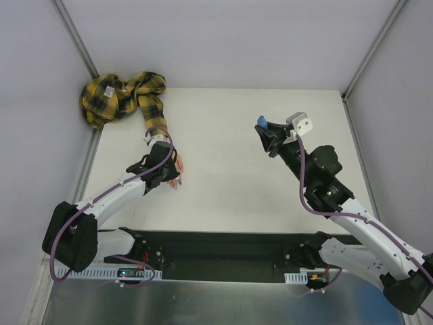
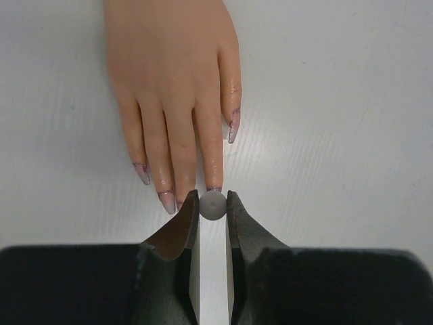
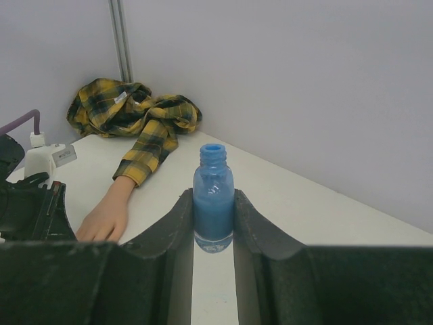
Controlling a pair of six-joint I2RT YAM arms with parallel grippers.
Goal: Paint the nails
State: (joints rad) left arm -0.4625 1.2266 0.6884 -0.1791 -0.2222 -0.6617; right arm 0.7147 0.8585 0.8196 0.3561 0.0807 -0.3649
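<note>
The flesh-coloured mannequin hand (image 2: pixel 176 74) lies flat on the table, with a yellow-black plaid sleeve (image 1: pixel 154 112). Its glossy pinkish-purple nails (image 2: pixel 167 201) point at my left gripper (image 2: pixel 213 203). That gripper is shut on a small round grey-white cap (image 2: pixel 213 205), seen end-on, right at the tip of one finger, whose nail (image 2: pixel 214 189) is mostly hidden behind it. In the top view the left gripper (image 1: pixel 173 176) sits over the fingertips. My right gripper (image 3: pixel 214 203) is shut on an uncapped small blue bottle (image 3: pixel 213 196) and holds it upright at the table's right side (image 1: pixel 260 122).
The rest of the plaid shirt (image 1: pixel 111 96) is bunched in the far left corner against the wall. Grey walls with metal rails (image 1: pixel 78 40) close in the white table (image 1: pixel 223 169) on three sides. A white block (image 1: pixel 301 124) sits on the right wrist.
</note>
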